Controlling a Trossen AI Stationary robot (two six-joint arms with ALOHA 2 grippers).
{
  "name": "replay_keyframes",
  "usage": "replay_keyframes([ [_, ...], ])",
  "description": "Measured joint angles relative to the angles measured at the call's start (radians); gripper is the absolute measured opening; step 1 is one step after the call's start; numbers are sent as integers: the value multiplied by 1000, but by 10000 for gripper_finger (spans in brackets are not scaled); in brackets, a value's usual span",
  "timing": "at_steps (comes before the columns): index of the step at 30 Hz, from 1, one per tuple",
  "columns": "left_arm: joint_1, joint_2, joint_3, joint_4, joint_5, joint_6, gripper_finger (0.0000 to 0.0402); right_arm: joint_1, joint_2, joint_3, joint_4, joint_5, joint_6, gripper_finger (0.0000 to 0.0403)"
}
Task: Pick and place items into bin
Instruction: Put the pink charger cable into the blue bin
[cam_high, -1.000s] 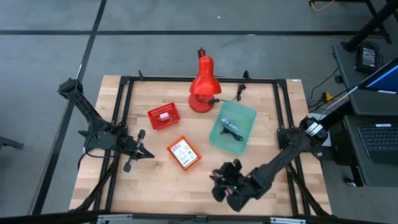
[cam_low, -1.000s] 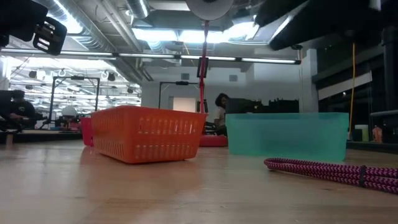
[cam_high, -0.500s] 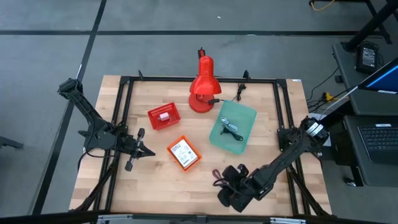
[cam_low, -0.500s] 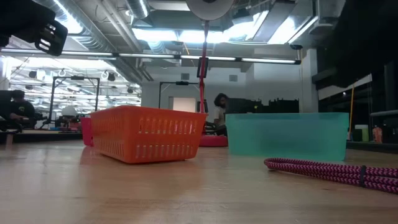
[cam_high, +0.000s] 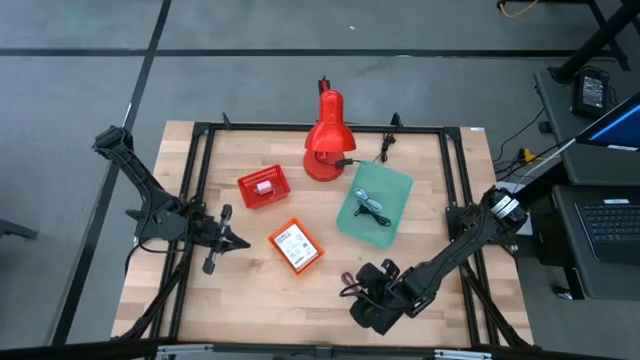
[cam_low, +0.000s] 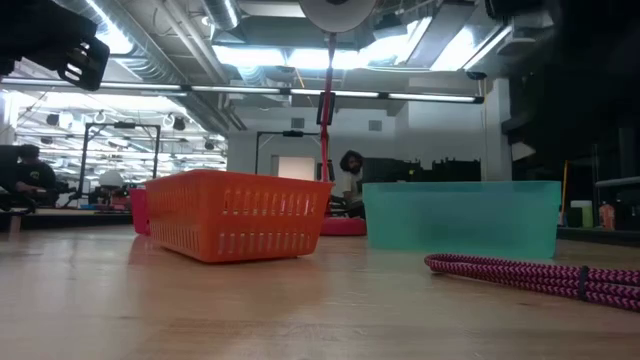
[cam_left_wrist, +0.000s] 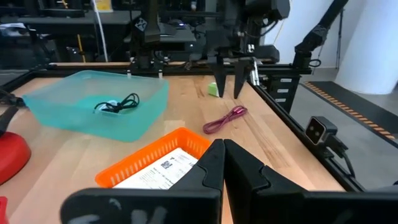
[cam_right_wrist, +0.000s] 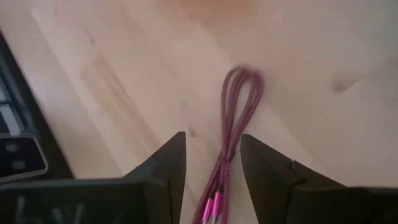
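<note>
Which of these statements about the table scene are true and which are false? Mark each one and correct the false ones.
1. The black cable lies inside the teal bin. True.
2. The purple cord is already in the orange basket. False: it lies on the bare wooden table, apart from the basket.
3. The right gripper is open, with the purple cord between its fingers. True.
4. The left gripper is holding a printed card. False: it is shut on nothing, near the table's left side.
5. The red lamp stands at the far edge of the table. True.
</note>
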Motion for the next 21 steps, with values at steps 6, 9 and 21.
replay_keyframes([
  [6, 0, 0, 0, 0, -9, 0, 2, 0, 62, -29, 38, -99, -1, 132],
  [9, 0, 0, 0, 0, -15, 0, 2, 0, 89, -29, 38, -113, -15, 132],
  [21, 0, 0, 0, 0, -35, 0, 2, -3, 149, -24, 19, -108, -19, 130],
])
